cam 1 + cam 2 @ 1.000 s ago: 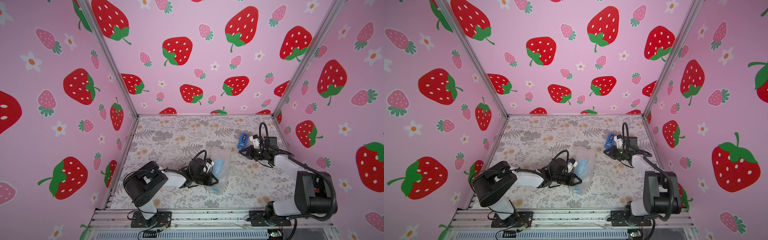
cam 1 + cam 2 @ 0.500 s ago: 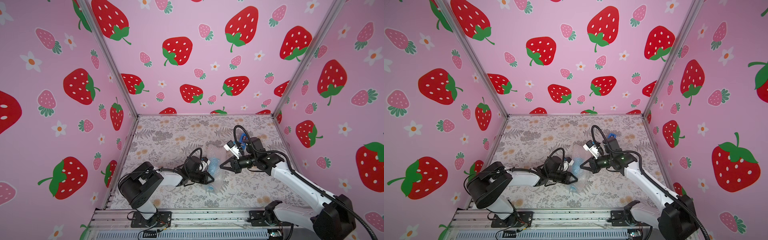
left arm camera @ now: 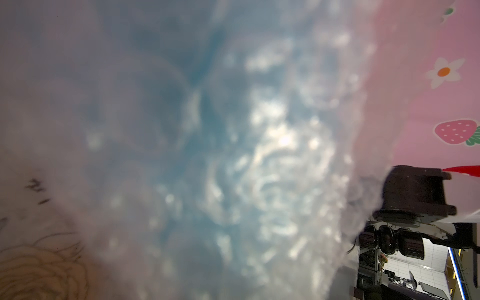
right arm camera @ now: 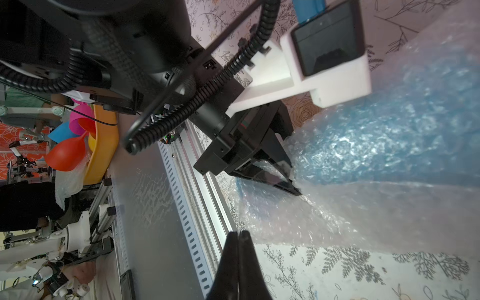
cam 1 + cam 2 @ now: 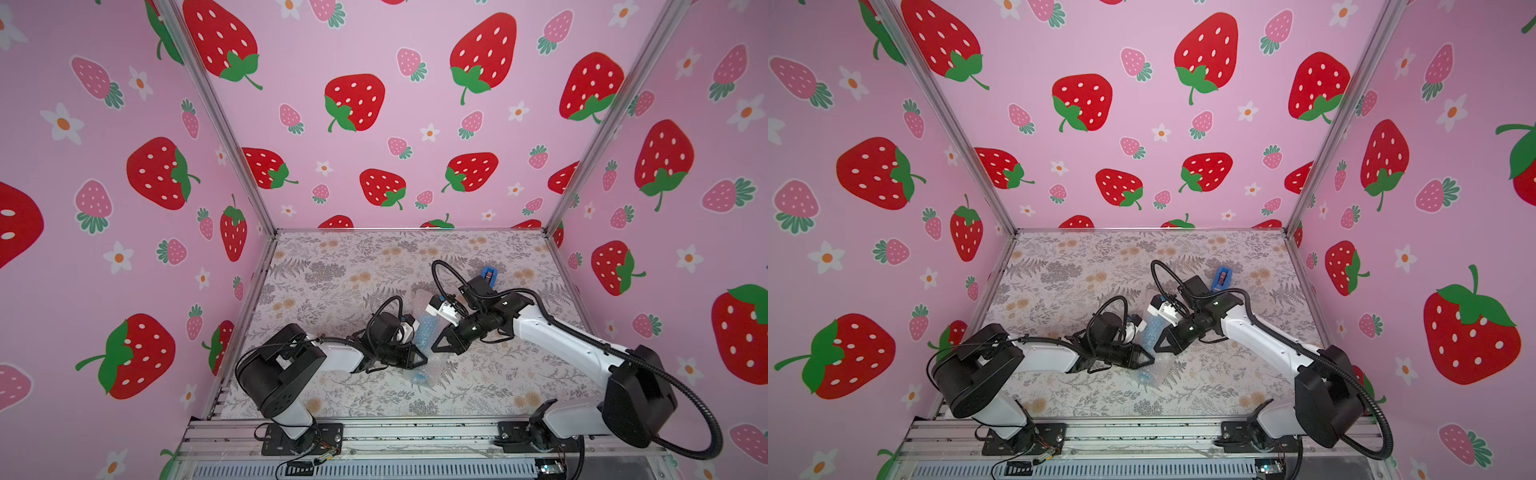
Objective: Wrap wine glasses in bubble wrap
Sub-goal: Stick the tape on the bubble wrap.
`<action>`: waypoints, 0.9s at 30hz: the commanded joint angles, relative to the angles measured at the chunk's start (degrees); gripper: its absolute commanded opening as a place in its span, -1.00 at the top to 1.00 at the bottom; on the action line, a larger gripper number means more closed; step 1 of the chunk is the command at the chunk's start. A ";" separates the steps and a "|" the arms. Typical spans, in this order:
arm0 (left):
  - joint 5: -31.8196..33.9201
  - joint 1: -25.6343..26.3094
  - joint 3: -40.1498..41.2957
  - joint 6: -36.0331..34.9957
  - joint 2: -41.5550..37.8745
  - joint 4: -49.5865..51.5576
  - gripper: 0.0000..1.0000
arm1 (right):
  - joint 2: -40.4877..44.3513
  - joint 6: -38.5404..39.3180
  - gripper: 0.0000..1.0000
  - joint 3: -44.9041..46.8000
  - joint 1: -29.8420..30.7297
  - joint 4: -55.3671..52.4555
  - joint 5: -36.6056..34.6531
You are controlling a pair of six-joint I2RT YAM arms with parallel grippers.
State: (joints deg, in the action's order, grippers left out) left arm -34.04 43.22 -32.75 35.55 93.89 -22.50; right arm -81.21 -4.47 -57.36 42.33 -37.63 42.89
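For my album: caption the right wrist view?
Left claw pinches bubble wrap covering the blue goblet; right claw shut.

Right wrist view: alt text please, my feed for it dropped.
The left gripper pinches the clear bubble wrap sheet bundled over a light blue plastic goblet on the floral table. The right gripper, shut and empty, sits in the foreground near the wrap's edge.

Both top views look down from high in front, sharing the whole counter (image 5: 332, 266). The left wrist camera sits pressed near bubble wrap (image 3: 233, 155), seemingly just ahead of the left claw (image 4: 292, 166). The right wrist camera looks past the right claw (image 4: 237, 236) at that same wrap and claw.
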 commanded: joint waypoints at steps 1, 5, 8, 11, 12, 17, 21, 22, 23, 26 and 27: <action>0.82 -0.25 1.33 -2.15 -0.04 2.46 0.56 | -2.38 3.32 1.00 -1.55 1.21 -2.98 -0.53; 0.71 -0.33 1.29 -2.10 0.40 2.37 0.56 | -5.18 3.89 1.00 -2.20 1.47 -4.01 -2.08; 0.53 -0.31 1.15 -2.10 0.60 2.12 0.56 | -6.86 2.89 1.00 -2.56 1.40 -4.65 -5.07; 0.45 -0.29 1.16 -2.03 0.75 1.78 0.56 | -8.19 1.53 1.00 -3.08 1.05 -4.57 -6.49; 0.39 -0.27 1.15 -1.95 0.85 1.61 0.56 | -8.56 0.90 1.00 -3.26 0.93 -4.31 -7.09; 0.12 -0.27 1.32 -1.79 1.04 1.07 0.57 | -9.82 -0.87 1.00 -4.05 0.13 -3.43 -6.82; -0.04 -0.28 1.55 -1.66 1.27 0.89 0.57 | -9.30 -1.57 1.00 -4.30 0.08 -3.07 -6.94; 0.03 -0.26 1.64 -1.71 1.30 0.67 0.57 | -9.38 -1.89 1.00 -4.34 -0.04 -3.15 -7.77; -0.08 -0.25 1.64 -1.63 1.30 0.54 0.57 | -9.68 -2.26 1.00 -4.41 -0.26 -3.31 -8.21; -0.06 -0.30 1.59 -1.62 1.39 0.53 0.57 | -10.69 -4.11 1.00 -4.47 -1.03 -3.49 -9.86; 0.08 -0.31 1.62 -1.62 1.32 0.46 0.57 | -10.97 -4.85 1.00 -4.51 -1.26 -3.51 -10.44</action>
State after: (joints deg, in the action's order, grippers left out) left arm -34.94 43.11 -32.38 35.55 94.02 -23.46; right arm -90.85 -7.97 -60.60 41.82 -39.94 34.48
